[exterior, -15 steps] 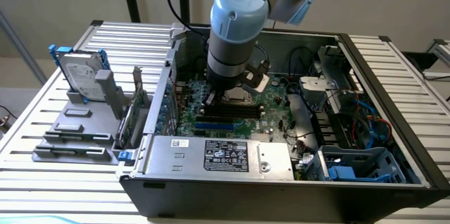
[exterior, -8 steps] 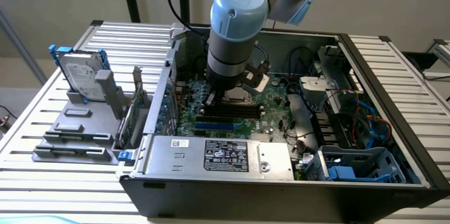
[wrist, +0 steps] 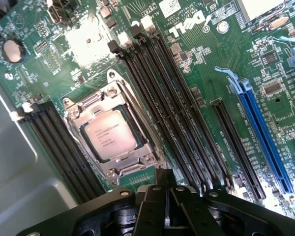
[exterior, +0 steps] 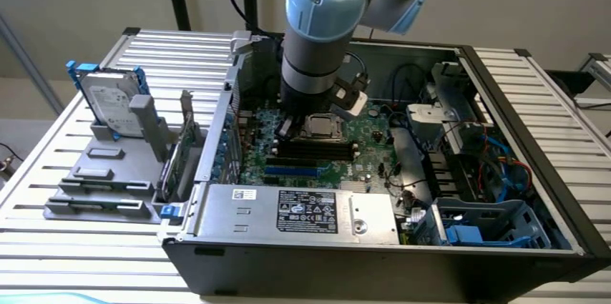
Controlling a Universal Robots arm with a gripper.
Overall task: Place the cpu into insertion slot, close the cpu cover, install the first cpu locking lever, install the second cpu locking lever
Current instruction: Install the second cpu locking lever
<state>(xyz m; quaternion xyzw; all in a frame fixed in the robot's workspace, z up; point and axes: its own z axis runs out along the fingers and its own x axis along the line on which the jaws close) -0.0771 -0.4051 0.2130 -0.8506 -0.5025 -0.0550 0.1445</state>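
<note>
My arm [exterior: 320,32] is pale blue and grey, and my gripper [wrist: 164,206] is matt black. The circuit board [wrist: 201,73] is green, finely patterned with pale traces and white lettering. Set in it, the cpu [wrist: 109,135] has a pale silver-tan face with faint grey print, ringed by the silvery cpu cover [wrist: 115,105]. Beside the cover run long black memory slots [wrist: 172,113]; beyond those lies a bright blue slot [wrist: 263,137]. In front of the board sits a grey box [exterior: 296,211] with a black-and-white label.
</note>
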